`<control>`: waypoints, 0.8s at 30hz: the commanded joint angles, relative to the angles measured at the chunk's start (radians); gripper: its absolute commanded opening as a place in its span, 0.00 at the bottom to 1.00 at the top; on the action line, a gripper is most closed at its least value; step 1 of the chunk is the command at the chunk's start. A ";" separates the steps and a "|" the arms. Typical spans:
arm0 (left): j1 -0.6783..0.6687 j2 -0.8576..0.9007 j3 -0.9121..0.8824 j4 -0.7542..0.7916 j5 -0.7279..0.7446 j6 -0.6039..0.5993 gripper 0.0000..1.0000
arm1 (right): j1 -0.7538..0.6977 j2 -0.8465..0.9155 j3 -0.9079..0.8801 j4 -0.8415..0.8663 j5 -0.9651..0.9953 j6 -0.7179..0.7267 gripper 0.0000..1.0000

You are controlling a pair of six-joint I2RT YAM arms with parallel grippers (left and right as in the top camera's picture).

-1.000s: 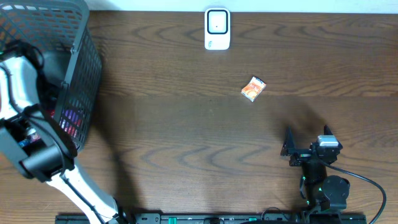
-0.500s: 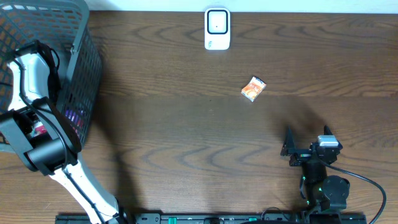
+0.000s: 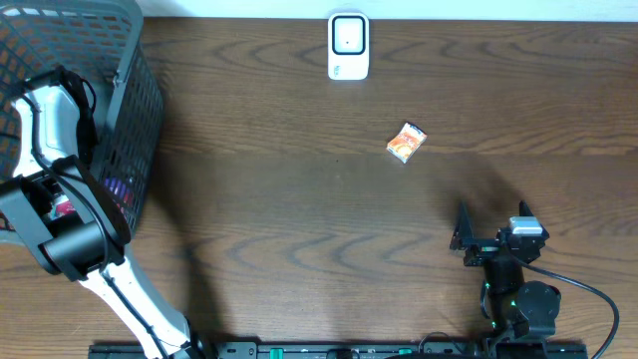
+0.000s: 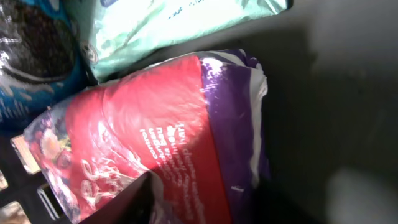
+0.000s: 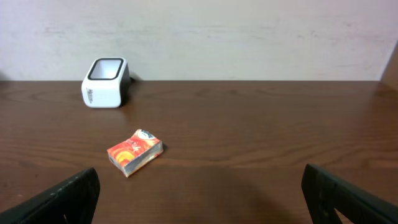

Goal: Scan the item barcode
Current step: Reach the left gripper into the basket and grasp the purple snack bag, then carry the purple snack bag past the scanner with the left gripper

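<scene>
- Overhead view: the left hand (image 3: pixel 55 199) is down inside the basket (image 3: pixel 140 90), just above a red and purple bag (image 4: pixel 161 137); I cannot tell whether it grips.
- The scanner (image 3: pixel 348 46) stands near the middle of the far edge of the surface (image 3: pixel 299 219).
- The right hand (image 3: pixel 491 227) is farther off, spread wide and empty.

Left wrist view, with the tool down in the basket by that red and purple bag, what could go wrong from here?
The red and purple bag has glossy, crinkled film, so the left tool might pinch only loose film and slip. The pale green pack and blue bag crowd it and could drag up with it. No barcode shows on this face, so it may need turning before the white scanner.
</scene>
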 commanded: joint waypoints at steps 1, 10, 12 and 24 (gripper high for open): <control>0.005 0.013 -0.035 -0.006 -0.017 -0.013 0.38 | 0.003 -0.006 -0.002 -0.004 -0.009 0.014 0.99; 0.005 0.009 -0.074 0.003 -0.011 -0.013 0.07 | 0.003 -0.006 -0.002 -0.004 -0.009 0.014 0.99; 0.005 0.005 -0.044 -0.020 0.018 -0.013 0.07 | 0.003 -0.006 -0.002 -0.004 -0.009 0.014 0.99; 0.002 -0.337 0.163 -0.045 0.070 -0.012 0.07 | 0.003 -0.006 -0.002 -0.004 -0.009 0.014 0.99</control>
